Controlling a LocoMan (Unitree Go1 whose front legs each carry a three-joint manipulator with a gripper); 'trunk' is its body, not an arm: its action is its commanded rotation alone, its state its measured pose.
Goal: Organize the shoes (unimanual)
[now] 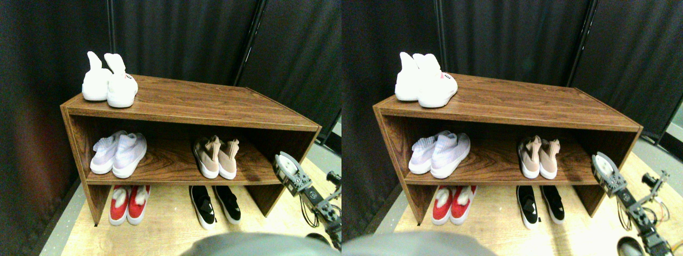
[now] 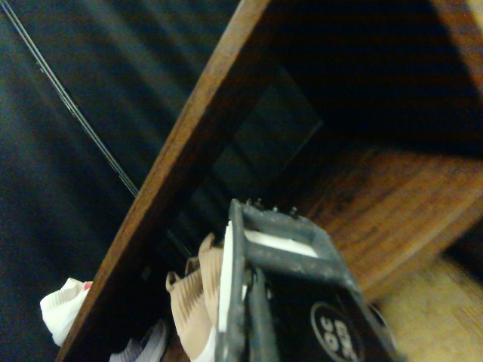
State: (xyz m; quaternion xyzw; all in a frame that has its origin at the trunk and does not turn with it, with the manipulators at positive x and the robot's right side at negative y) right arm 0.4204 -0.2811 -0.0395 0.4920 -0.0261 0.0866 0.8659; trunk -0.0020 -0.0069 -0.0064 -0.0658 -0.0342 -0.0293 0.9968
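Note:
The shoes (image 1: 216, 156), a beige-tan knit pair with white soles, stand side by side on the middle board of the wooden shelf (image 1: 187, 104), right of centre, toes towards me. In the wrist view the same shoes (image 2: 195, 302) show just past the dark jaw frame, under the shelf's top board. My right gripper (image 1: 286, 166) hovers in front of the shelf's right side wall, right of the pair and apart from it. It holds nothing that I can see.
A white high-collared pair (image 1: 109, 80) stands on the top board at the left. A pale lilac pair (image 1: 118, 154) shares the middle board. A red pair (image 1: 129, 204) and a black pair (image 1: 215, 204) stand on the floor beneath. Dark curtains (image 1: 213, 37) hang behind.

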